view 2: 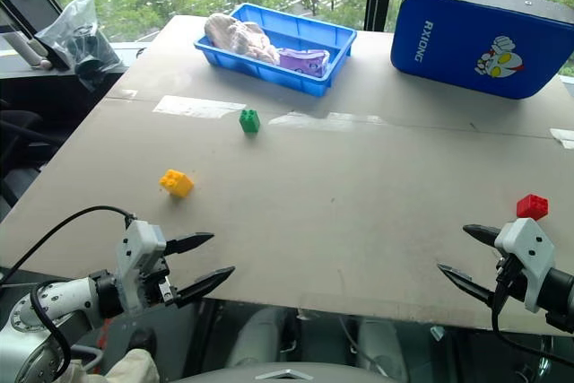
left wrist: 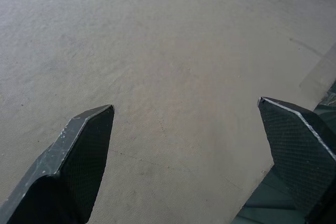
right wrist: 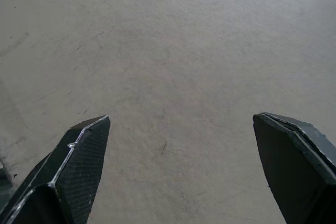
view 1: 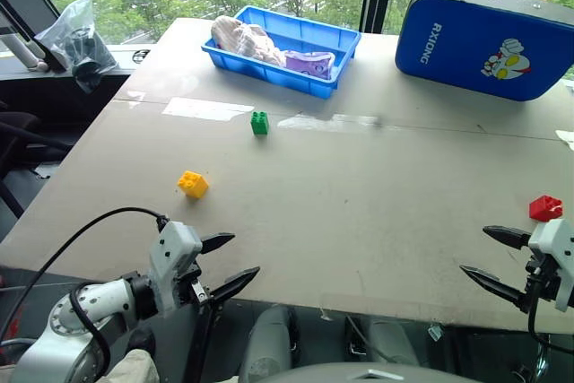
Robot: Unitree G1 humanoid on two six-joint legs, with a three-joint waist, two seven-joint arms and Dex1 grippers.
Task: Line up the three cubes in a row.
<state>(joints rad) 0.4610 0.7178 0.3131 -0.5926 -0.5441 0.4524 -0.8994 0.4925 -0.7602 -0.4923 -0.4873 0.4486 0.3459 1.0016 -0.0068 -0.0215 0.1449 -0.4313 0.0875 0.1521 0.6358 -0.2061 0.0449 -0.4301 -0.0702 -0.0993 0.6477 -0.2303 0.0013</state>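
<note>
We hold both grippers wide and empty over the beige worktop (view 1: 359, 213) by the window: left gripper (view 1: 235, 262) just short of the yellow cube (view 1: 193, 184), green cube (view 1: 259, 122) farther ahead, red cube (view 1: 544, 208) just beyond the right gripper (view 1: 484, 256).

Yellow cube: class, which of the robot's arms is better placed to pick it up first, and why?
Probably the left. The yellow cube lies just beyond the open left pincer, on the table's left side. The right pincer sits far across, near the red cube.
</note>
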